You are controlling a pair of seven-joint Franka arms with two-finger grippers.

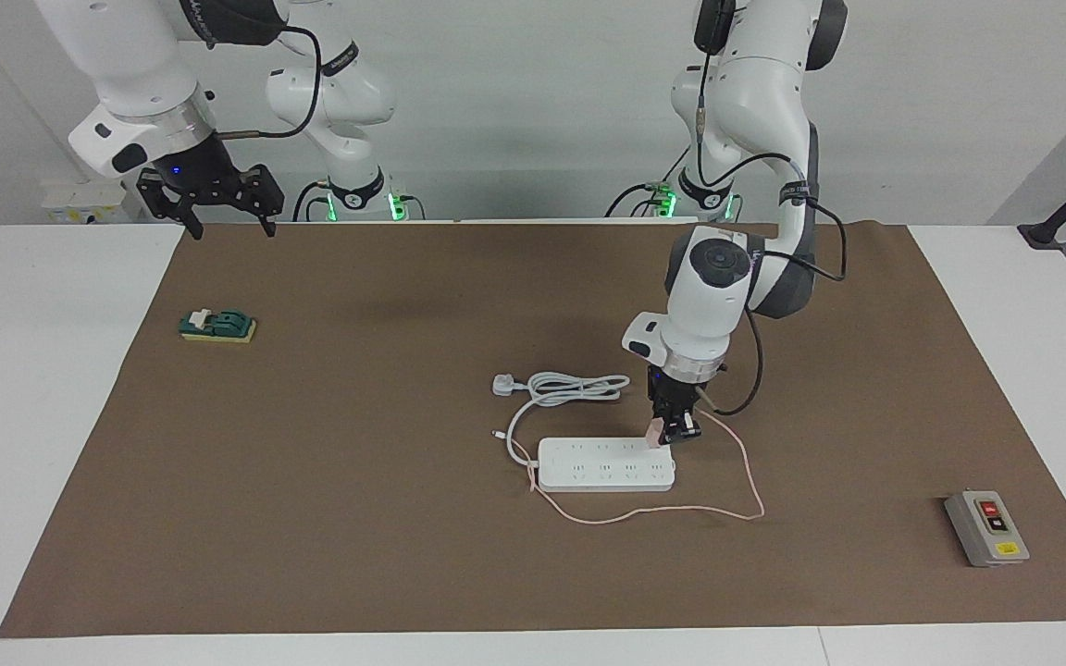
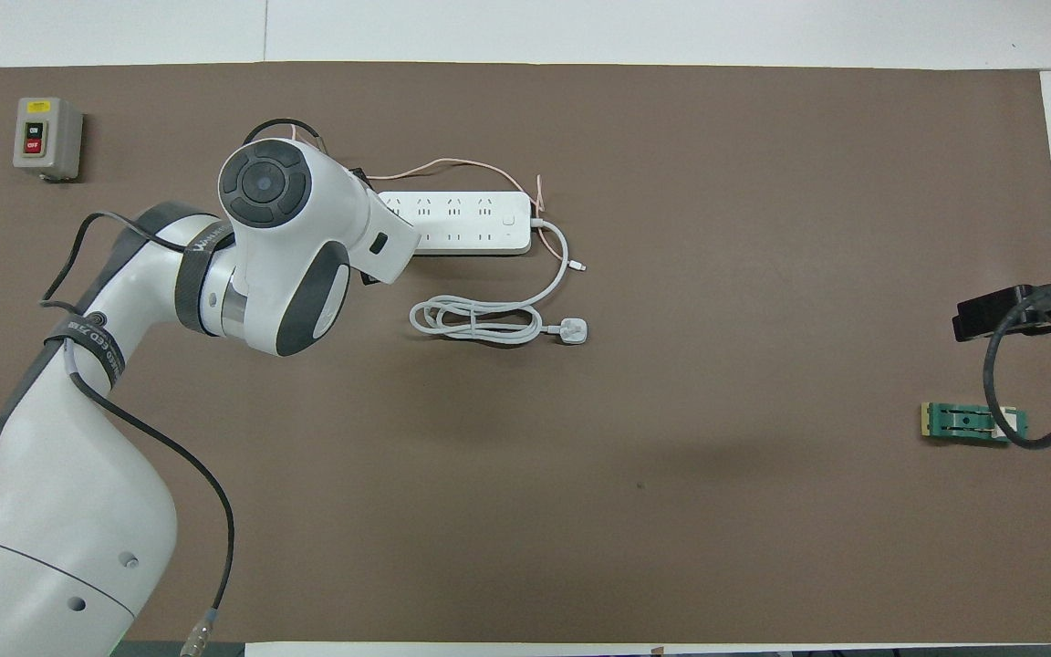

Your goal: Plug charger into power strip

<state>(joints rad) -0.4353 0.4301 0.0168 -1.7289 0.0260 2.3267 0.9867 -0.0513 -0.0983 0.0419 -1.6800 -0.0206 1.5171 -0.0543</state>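
The white power strip [image 1: 605,464] lies flat on the brown mat, with its thick white cord [image 1: 563,388] coiled nearer to the robots. It also shows in the overhead view [image 2: 460,222]. My left gripper [image 1: 672,431] is shut on the pale pink charger [image 1: 652,434] and holds it right at the strip's end toward the left arm's end of the table. The charger's thin pink cable [image 1: 681,509] loops over the mat around the strip. In the overhead view the left arm hides the charger. My right gripper [image 1: 226,215] is open and waits raised over the mat's edge near its base.
A grey box with red and black buttons [image 1: 986,528] sits on the mat toward the left arm's end. A green and yellow block [image 1: 217,326] lies toward the right arm's end. The white three-pin plug [image 1: 504,385] lies beside the coiled cord.
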